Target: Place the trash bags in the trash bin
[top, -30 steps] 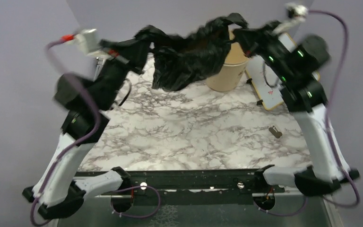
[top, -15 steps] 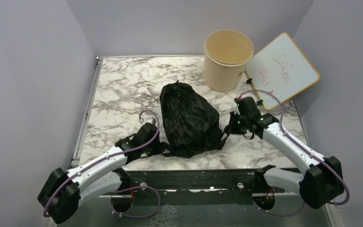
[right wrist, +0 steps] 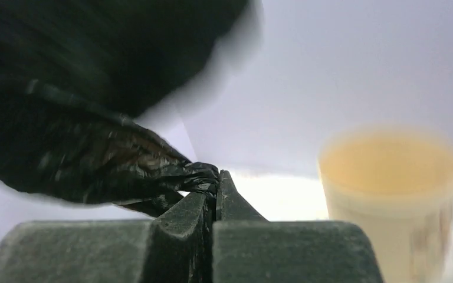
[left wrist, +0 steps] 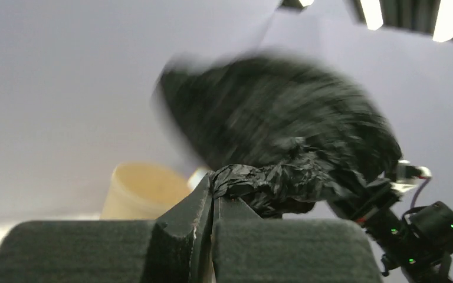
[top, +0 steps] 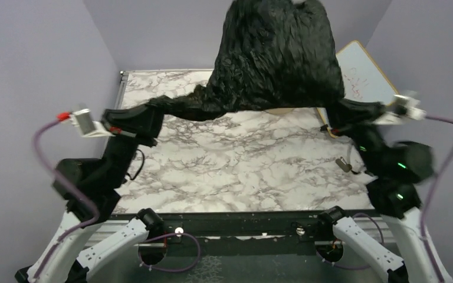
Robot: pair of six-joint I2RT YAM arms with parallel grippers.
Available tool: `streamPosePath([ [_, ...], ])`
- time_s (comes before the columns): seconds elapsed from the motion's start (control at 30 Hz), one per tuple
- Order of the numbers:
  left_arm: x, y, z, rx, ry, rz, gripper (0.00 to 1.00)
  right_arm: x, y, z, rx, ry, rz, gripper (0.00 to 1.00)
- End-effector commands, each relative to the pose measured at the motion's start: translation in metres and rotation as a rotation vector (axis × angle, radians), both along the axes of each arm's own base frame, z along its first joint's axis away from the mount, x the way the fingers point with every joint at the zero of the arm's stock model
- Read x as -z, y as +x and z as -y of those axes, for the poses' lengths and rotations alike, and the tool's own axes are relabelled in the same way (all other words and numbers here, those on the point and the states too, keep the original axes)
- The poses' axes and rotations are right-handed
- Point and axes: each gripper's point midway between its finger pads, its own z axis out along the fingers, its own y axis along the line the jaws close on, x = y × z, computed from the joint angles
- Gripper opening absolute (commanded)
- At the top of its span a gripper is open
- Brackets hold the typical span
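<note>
The black crinkly trash bag [top: 277, 56] balloons high over the back of the table, stretched between both grippers. My left gripper [top: 156, 113] is shut on its left end, and the left wrist view shows a twisted strand of plastic pinched at the fingertips [left wrist: 213, 177]. My right gripper [top: 343, 112] is shut on its right end [right wrist: 217, 177]. The beige trash bin [left wrist: 144, 190] stands beyond the bag, also seen blurred in the right wrist view [right wrist: 392, 188]. From above, the bag hides almost all of the bin.
A white board with a yellow frame [top: 363, 76] leans at the back right, partly behind the bag. A small dark object [top: 343, 164] lies on the marble tabletop [top: 242, 165] near the right arm. Grey walls close in on both sides.
Half a second ago the bag lay bunched on the table with both arms low beside it. Now both arms are raised and the bag is spread and puffed up in front of the bin.
</note>
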Motion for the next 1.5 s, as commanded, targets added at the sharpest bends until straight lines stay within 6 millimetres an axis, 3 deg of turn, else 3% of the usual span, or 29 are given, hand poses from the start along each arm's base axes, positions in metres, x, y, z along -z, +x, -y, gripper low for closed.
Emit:
streamPosePath([
  [0.0,0.348,0.068,0.019,-0.214,0.247,-0.953,0.0,0.388,0.063,-0.01,0.144,-0.344,-1.133,0.0],
  [0.03,0.41,0.054,0.014,-0.243,0.231,-1.158,0.0,0.428,0.043,-0.014,0.092,-0.392,-1.269,0.0],
  [0.07,0.446,0.042,0.031,-0.136,0.261,-1.225,0.0,0.445,0.032,-0.018,0.05,-0.426,-1.345,0.0],
  [0.1,0.459,0.032,0.047,-0.03,0.251,-1.255,0.0,0.44,0.033,-0.022,0.027,-0.425,-1.345,0.0],
  [0.13,0.453,0.032,0.06,0.043,0.22,-1.237,0.0,0.42,0.044,-0.027,0.018,-0.413,-1.282,0.0],
  [0.17,0.433,0.038,0.072,0.096,0.205,-1.165,0.0,0.387,0.06,-0.03,0.031,-0.377,-1.201,0.0],
  [0.2,0.41,0.047,0.075,0.093,0.208,-1.097,0.0,0.338,0.077,-0.035,0.039,-0.333,-1.105,0.01],
  [0.3,0.279,0.084,0.077,0.023,0.273,-0.763,0.0,0.179,0.112,-0.053,-0.009,-0.278,-0.753,0.0],
  [0.33,0.204,0.087,0.076,0.018,0.258,-0.61,0.0,0.126,0.11,-0.053,-0.02,-0.263,-0.641,0.01],
  [0.4,0.116,0.08,0.067,0.004,0.259,-0.401,0.0,0.035,0.089,-0.045,-0.023,-0.22,-0.392,0.01],
  [0.43,0.085,0.073,0.058,-0.011,0.239,-0.325,0.0,0.003,0.074,-0.034,0.0,-0.169,-0.282,0.01],
  [0.5,0.057,0.059,0.041,-0.046,0.193,-0.207,0.0,-0.023,0.047,-0.011,0.054,-0.046,-0.096,0.01],
  [0.53,0.064,0.058,0.031,-0.078,0.173,-0.194,0.0,-0.006,0.045,-0.005,0.078,-0.022,-0.072,0.01],
  [0.57,0.082,0.059,0.022,-0.116,0.151,-0.216,0.0,0.028,0.053,0.002,0.125,-0.02,-0.135,0.01],
  [0.63,0.156,0.068,0.017,-0.157,0.157,-0.363,0.0,0.142,0.083,0.001,0.188,-0.092,-0.453,0.01],
  [0.67,0.212,0.074,0.021,-0.158,0.186,-0.488,0.0,0.217,0.094,-0.006,0.194,-0.157,-0.673,0.01],
  [0.7,0.274,0.075,0.026,-0.151,0.211,-0.663,0.0,0.301,0.09,-0.01,0.198,-0.214,-0.953,0.01],
  [0.73,0.341,0.068,0.033,-0.123,0.233,-0.865,0.0,0.367,0.07,-0.014,0.188,-0.245,-1.228,0.0],
  [0.77,0.397,0.05,0.049,-0.024,0.256,-1.045,0.0,0.406,0.048,-0.029,0.076,-0.304,-1.403,0.0],
  [0.8,0.429,0.034,0.067,0.08,0.257,-1.187,0.0,0.424,0.031,-0.046,-0.064,-0.336,-1.476,0.0],
  [0.83,0.445,0.015,0.089,0.224,0.262,-1.264,0.0,0.425,0.022,-0.052,-0.121,-0.318,-1.498,0.0],
  [0.87,0.454,0.003,0.099,0.299,0.286,-1.309,0.0,0.412,0.025,-0.054,-0.128,-0.29,-1.443,0.0],
  [0.9,0.457,0.001,0.098,0.273,0.318,-1.325,0.0,0.388,0.034,-0.055,-0.128,-0.265,-1.333,0.0],
  [0.93,0.445,0.009,0.097,0.23,0.321,-1.267,0.0,0.359,0.045,-0.055,-0.115,-0.232,-1.216,0.0],
  [1.03,0.366,0.045,0.083,0.099,0.256,-0.961,0.0,0.268,0.071,-0.049,-0.063,-0.183,-0.909,0.0],
  [1.1,0.318,0.058,0.071,0.022,0.232,-0.822,0.0,0.234,0.081,-0.047,-0.038,-0.183,-0.833,0.0],
  [1.13,0.304,0.064,0.064,-0.026,0.238,-0.797,0.0,0.224,0.084,-0.046,-0.025,-0.188,-0.822,0.0],
  [1.27,0.281,0.071,0.053,-0.107,0.293,-0.795,0.0,0.224,0.093,-0.044,0.012,-0.191,-0.855,0.0],
  [1.47,0.269,0.066,0.048,-0.098,0.305,-0.762,0.0,0.262,0.087,-0.04,0.034,-0.144,-0.952,0.0],
])
